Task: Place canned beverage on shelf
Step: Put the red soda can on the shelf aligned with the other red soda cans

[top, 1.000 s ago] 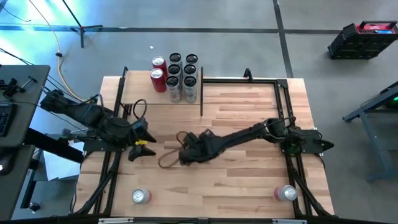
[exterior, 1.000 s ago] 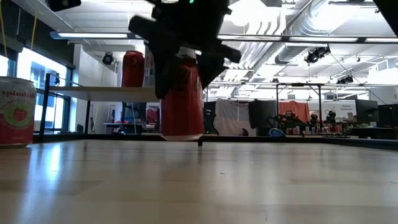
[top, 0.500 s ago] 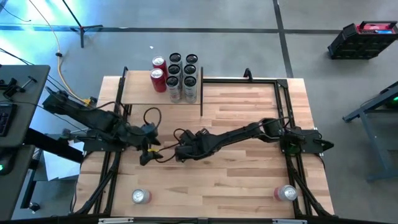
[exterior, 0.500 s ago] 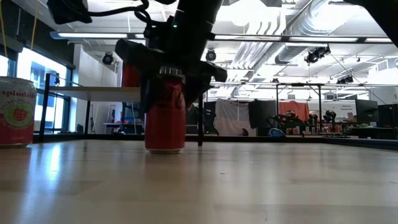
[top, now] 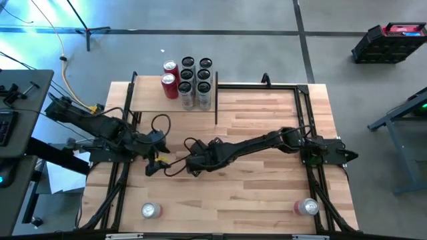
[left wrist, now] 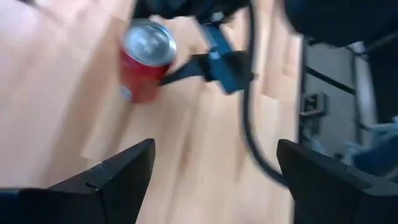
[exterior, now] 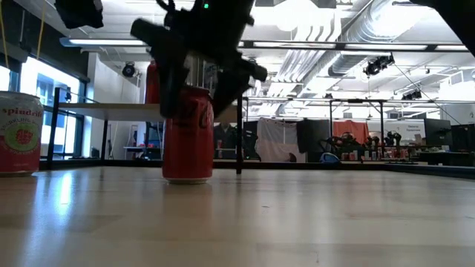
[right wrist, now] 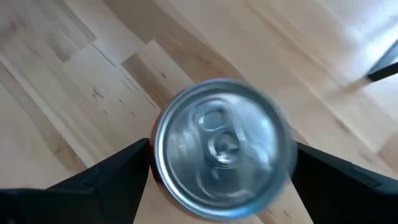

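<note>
A red can (exterior: 188,137) stands upright on the wooden tabletop, left of its middle; it also shows in the left wrist view (left wrist: 144,59). My right gripper (top: 190,165) reaches over from the right and is open around it, with the silver top (right wrist: 221,146) between its fingers. My left gripper (top: 155,163) is open and empty just left of the can (left wrist: 214,168). The shelf (top: 150,100), a light-wood board with black posts, stands at the far left. Two red cans and several dark-topped cans (top: 195,81) stand on its far end. My right gripper has the red can's upper side wall (right wrist: 158,158) between its two fingers, one on each side just below the rim. The fingers (exterior: 169,89) come from above, pointing down. The can is upright with its base on the tabletop.
A pink-labelled can (top: 151,211) stands near the front left corner, and it shows in the low view (exterior: 18,133). Another can (top: 307,207) stands near the front right. Black frame rails (top: 313,133) run along the table's sides. A cable loop (top: 160,123) hangs by my left gripper.
My right gripper has gone toward the table's left edge and down with the red can. The can was lifted clear and now stands on the tabletop. My left gripper has gone toward the table's right edge, closer to the can.
</note>
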Available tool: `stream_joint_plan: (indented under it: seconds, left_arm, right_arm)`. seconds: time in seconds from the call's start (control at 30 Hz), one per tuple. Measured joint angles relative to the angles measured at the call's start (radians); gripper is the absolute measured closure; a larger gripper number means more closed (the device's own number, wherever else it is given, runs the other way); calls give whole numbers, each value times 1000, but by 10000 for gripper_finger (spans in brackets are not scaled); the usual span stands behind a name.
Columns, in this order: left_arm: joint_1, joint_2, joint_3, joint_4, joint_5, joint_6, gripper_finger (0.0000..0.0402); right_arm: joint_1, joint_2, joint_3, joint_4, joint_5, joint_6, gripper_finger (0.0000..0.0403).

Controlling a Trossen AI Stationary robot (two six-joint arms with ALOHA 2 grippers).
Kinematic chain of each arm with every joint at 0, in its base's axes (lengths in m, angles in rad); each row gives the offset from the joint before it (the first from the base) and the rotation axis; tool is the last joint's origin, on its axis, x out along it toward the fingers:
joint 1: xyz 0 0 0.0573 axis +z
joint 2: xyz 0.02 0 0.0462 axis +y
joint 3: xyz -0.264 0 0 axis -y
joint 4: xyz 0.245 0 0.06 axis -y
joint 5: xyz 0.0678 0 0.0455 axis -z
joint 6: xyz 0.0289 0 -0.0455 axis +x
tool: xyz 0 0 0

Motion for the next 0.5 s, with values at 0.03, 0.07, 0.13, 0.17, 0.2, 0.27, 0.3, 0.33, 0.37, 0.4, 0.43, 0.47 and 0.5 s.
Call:
stream_joint_plan:
  seconds: [0.03,0.07,0.13,0.17,0.2,0.27,0.3,0.33,0.37,0.4,0.43,0.47,0.5]
  left_arm:
    - [0,-9,0,-12,-28,15,76]
    - [0,-20,0,-23,-59,30,76]
    - [0,-31,0,-24,-124,64,76]
    - [0,-36,0,-19,-152,82,76]
    - [0,-36,0,-11,-176,100,76]
    - [0,-34,2,15,-220,133,76]
    - [0,-31,3,26,-241,153,76]
    - [0,-27,3,35,-262,168,76]
    - [0,-23,3,53,-288,183,76]
    - [0,-19,4,68,-312,195,76]
    - [0,-15,5,82,-334,207,76]
    - [0,-13,4,75,-356,229,76]
    - [1,-12,-4,53,-373,241,76]
  right_arm:
    - [0,0,24,-30,-4,-1,54]
    - [-1,0,44,-56,-16,-3,54]
    - [-3,0,87,-116,-48,-9,54]
    - [-3,0,117,-160,-62,-14,54]
    - [-4,0,151,-191,-79,-18,54]
    - [-10,0,220,-238,-112,-27,54]
    - [-11,-15,217,-238,-120,-36,54]
    - [-14,-48,178,-199,-135,-46,54]
    - [-19,-73,154,-180,-140,-50,54]
    - [-24,-96,135,-168,-142,-50,54]
    - [-27,-114,127,-168,-137,-50,54]
    - [-30,-131,125,-163,-126,-53,54]
    - [-32,-160,125,-149,-116,-55,54]
